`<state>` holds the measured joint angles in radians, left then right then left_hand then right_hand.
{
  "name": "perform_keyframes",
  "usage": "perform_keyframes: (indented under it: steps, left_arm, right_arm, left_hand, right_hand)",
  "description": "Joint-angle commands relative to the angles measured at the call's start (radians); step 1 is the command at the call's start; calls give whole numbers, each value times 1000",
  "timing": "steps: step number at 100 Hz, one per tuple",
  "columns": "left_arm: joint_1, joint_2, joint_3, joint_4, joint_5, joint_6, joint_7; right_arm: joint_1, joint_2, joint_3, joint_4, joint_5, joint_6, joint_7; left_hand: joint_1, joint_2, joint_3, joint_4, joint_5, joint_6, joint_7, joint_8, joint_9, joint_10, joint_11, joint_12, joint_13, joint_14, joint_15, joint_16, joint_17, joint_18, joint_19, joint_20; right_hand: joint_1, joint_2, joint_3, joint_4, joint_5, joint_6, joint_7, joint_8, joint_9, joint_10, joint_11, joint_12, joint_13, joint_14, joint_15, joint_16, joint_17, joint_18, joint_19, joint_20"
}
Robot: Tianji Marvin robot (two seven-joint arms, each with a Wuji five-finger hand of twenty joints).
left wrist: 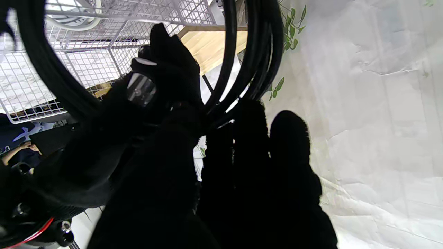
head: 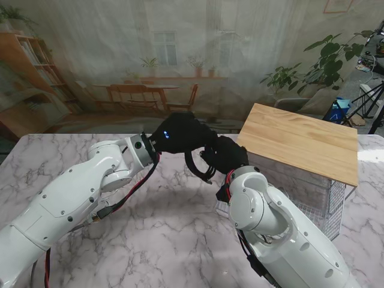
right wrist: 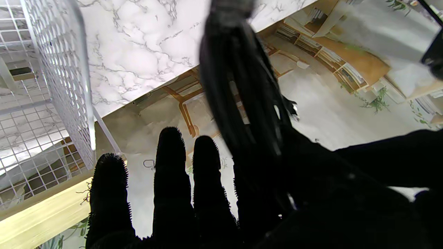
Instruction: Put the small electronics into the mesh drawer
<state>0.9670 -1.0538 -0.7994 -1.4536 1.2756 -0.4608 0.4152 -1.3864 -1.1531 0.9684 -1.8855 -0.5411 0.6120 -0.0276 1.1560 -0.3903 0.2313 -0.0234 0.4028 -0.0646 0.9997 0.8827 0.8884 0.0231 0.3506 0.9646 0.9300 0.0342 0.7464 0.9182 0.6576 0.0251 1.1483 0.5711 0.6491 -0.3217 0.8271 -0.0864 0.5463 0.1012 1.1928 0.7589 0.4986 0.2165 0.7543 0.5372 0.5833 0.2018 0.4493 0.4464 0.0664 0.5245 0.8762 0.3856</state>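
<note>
Both hands meet mid-air just beside the mesh drawer (head: 303,195), left hand (head: 180,135) and right hand (head: 227,155) sharing a coiled black cable (head: 198,165), probably a handover. Left fingers (left wrist: 166,65) pinch the coil; right fingers (right wrist: 173,162) lie straight, spread apart.

**My marble table**

The table (head: 150,240) in front of me is white marble with grey lines. On its right side stands a wire mesh drawer box (head: 318,198) with a flat wooden top (head: 303,141). The marble near me is bare.
</note>
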Motion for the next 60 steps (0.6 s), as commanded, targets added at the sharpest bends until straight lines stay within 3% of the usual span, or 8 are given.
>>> perform_keyframes:
  steps: [1, 14, 19, 24, 27, 35, 46, 60]
  left_arm:
    - [20, 1, -9, -18, -3, -11, -9]
    - [48, 7, -45, -29, 3, -25, -15]
    - [57, 10, -58, -30, 7, -28, -20]
    - [66, 12, -74, -32, 9, -32, -29]
    - [75, 12, -89, -35, 2, -37, -50]
    - [101, 9, -134, -48, -49, -62, -149]
    - [125, 11, -184, -46, -79, -70, -197]
    - [159, 9, -245, -24, -96, -91, -168]
  right_arm:
    - [-13, -9, 10, -9, -5, -10, 1]
    - [-31, -14, 25, -10, -17, -42, -36]
    - [-36, -15, 30, -10, -23, -53, -46]
    - [-39, -17, 35, -9, -27, -65, -60]
    - [-41, -17, 40, -8, -31, -72, -64]
    - [-46, -18, 56, -13, -36, -82, -75]
    - [-59, -14, 89, -36, -45, -96, -73]
    - [-92, -2, 144, -76, -83, -138, -58]
  left_hand:
    - [97, 83, 106, 65, 9, -53, 54, 20, 42, -47, 5, 1, 11, 2, 26, -8, 14, -38, 28, 20]
    - [89, 129, 41, 43, -38, -4, -9, -37, 20, 2, -40, -34, -9, 49, -17, -28, -2, -17, 3, 7]
    - [56, 142, 1, 42, -71, 20, -91, -116, 4, 11, -63, -57, -11, 27, -39, -42, -14, -8, -12, 0]
    - [-18, 188, -52, 59, -92, 50, -269, -242, -95, 31, 19, -182, -39, 52, -91, -63, -39, 6, -52, -16]
    - [-82, 255, -91, 70, -110, 73, -408, -322, -201, 59, 95, -366, -77, 72, -147, -94, -71, 14, -100, -31]
    - [-149, 317, -179, 67, -178, 88, -624, -459, -374, 103, 2, -575, -227, 122, -317, -225, -194, 40, -246, -86]
    - [-204, 342, -234, 51, -177, 115, -713, -485, -484, 124, -73, -654, -321, 145, -377, -314, -274, 52, -296, -119]
    - [-220, 354, -236, 52, -99, 99, -711, -462, -421, 73, -49, -648, -332, 125, -384, -353, -330, 97, -286, -117]
  right_hand:
    - [62, -21, 64, -38, 37, -67, 51, -17, 51, -32, 69, 47, 52, -29, 88, 37, 12, -12, 10, 6]
    - [83, -53, 106, -48, 81, -66, 67, -3, 135, -56, 162, 202, 103, -47, 229, 112, 74, -64, 90, 71]
    - [86, -58, 115, -50, 89, -67, 71, 5, 150, -59, 190, 225, 110, -47, 277, 136, 103, -94, 139, 103]
    - [91, -62, 123, -51, 96, -61, 77, 9, 158, -54, 209, 237, 112, -45, 311, 153, 132, -115, 182, 126]
    - [93, -64, 127, -52, 100, -59, 79, 11, 160, -53, 215, 241, 110, -41, 327, 161, 150, -130, 209, 140]
    - [99, -68, 133, -56, 104, -53, 85, 13, 161, -48, 225, 251, 107, -35, 359, 176, 160, -152, 245, 156]
    - [103, -67, 132, -57, 106, -49, 87, 14, 162, -43, 231, 257, 109, -30, 377, 184, 169, -160, 262, 162]
    - [102, -64, 129, -58, 102, -53, 86, 17, 163, -40, 232, 260, 110, -25, 388, 189, 177, -154, 271, 163]
